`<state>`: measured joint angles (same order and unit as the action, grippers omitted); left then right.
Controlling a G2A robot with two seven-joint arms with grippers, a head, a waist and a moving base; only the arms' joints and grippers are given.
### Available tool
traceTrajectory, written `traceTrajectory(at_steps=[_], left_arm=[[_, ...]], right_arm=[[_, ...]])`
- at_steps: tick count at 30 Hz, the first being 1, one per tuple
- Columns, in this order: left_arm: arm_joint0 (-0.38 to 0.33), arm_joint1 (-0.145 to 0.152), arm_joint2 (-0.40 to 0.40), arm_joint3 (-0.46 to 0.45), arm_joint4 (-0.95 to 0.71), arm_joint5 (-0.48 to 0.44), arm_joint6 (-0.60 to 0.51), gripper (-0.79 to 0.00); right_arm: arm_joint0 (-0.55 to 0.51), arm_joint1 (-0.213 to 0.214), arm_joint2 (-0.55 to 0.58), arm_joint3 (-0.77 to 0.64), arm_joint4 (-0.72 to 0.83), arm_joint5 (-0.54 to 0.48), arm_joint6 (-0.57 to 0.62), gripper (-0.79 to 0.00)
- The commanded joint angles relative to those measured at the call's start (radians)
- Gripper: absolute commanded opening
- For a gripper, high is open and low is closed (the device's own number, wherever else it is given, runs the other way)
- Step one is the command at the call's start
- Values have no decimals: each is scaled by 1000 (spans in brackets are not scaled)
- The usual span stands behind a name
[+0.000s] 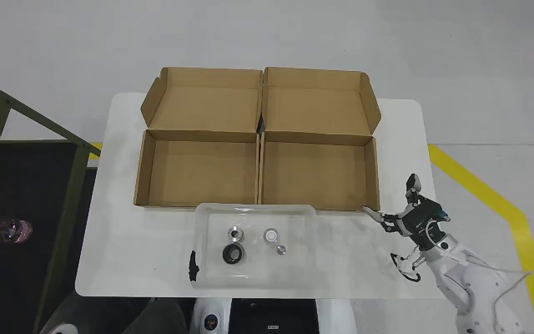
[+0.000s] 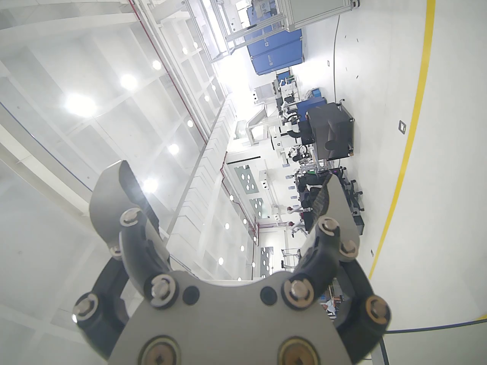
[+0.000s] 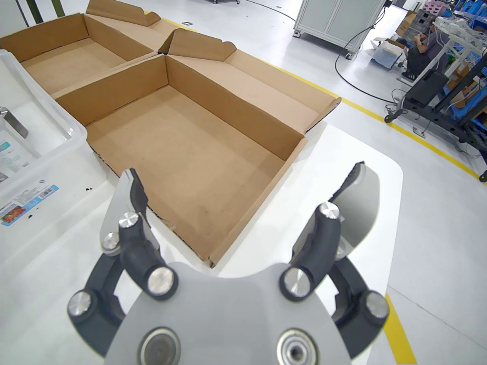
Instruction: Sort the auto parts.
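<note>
White tabletop [image 1: 117, 250] carries two empty brown cardboard boxes [image 1: 198, 171] behind the clear plastic tray [image 1: 254, 206] holding our small metal auto parts [image 1: 270, 235]; we hold the right claw [image 3: 243, 180] wide beside the boxes, left claw [image 2: 226, 180] wide, pointed ceilingward, seemingly parked

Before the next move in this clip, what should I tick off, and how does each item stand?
1. The right gripper is open and empty: ok.
2. The left gripper is open and empty: ok.
3. The left gripper is aimed at the table: not ok, it faces the hall ceiling.
4. The left box and the right box are open and empty: ok.
5. The parts lie in the clear tray: ok, four of them, including the black ring.
6. The right gripper is above the clear tray: not ok, it is by the right box's near corner.
</note>
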<state>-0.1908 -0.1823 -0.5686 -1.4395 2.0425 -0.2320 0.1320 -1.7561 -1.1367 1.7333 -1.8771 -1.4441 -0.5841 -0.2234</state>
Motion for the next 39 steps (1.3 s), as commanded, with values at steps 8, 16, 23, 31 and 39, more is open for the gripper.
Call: traceTrajectory(at_steps=[8,16,23,31,39], left_arm=[[0,0,0,0,0,0,0,-1],[0,0,0,0,0,0,0,0],[0,0,0,0,0,0,0,0],[0,0,0,0,0,0,0,0],[0,0,0,0,0,0,0,0]], right_arm=[[0,0,0,0,0,0,0,-1],[18,3,-22,-6,8,-48,41,0],[69,14,-62,-40,10,-196,106,0],[121,21,-146,-94,48,-312,174,0],[164,22,-272,-150,91,-362,282,0]])
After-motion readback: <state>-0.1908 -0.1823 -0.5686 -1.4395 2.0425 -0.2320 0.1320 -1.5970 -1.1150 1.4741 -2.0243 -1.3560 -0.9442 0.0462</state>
